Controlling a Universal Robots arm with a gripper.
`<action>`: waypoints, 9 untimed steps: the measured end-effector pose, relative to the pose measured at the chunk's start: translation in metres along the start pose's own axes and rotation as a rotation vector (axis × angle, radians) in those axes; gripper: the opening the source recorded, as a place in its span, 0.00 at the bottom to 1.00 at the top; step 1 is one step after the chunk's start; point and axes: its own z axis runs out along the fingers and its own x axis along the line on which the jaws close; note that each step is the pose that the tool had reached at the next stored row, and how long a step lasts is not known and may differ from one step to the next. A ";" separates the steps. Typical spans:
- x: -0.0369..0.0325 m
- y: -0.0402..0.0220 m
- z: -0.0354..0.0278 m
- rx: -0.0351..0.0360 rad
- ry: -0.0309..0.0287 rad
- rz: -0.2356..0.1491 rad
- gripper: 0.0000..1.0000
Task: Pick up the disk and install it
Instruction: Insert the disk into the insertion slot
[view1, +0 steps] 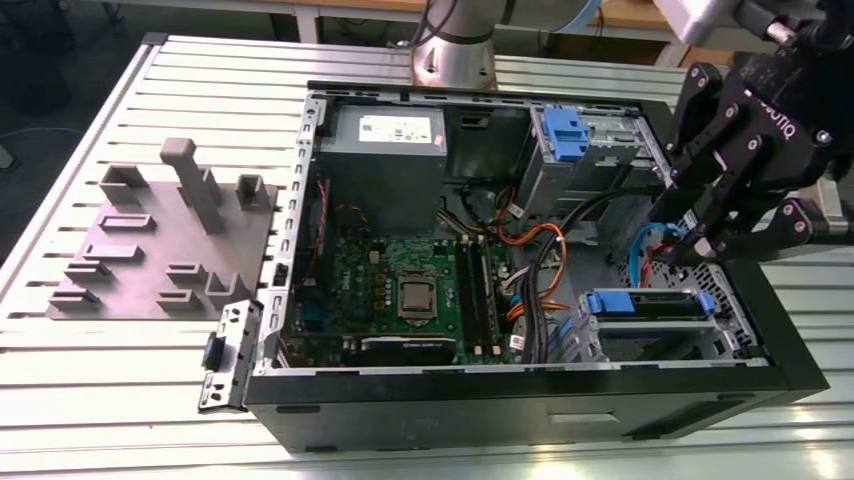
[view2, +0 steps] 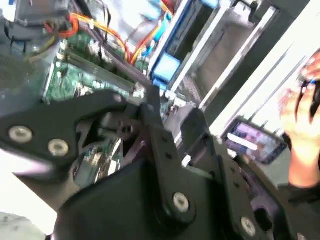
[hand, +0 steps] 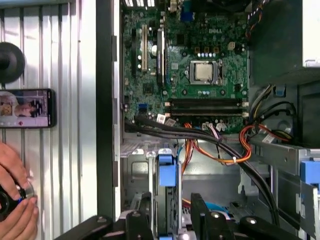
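Jaws — tips visible — above disk

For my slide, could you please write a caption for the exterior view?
Black gripper hovering over the drive bay of an open computer case, above a blue-framed disk.

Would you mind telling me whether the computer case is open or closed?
Open: the computer case has no side panel, so its green circuit board is exposed.
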 end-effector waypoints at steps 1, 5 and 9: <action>0.0000 0.0000 0.0018 0.0001 0.0000 0.000 0.44; 0.0000 0.0000 0.0092 0.0001 0.0000 0.000 0.42; 0.0001 0.0000 0.0163 0.0001 0.0001 0.000 0.24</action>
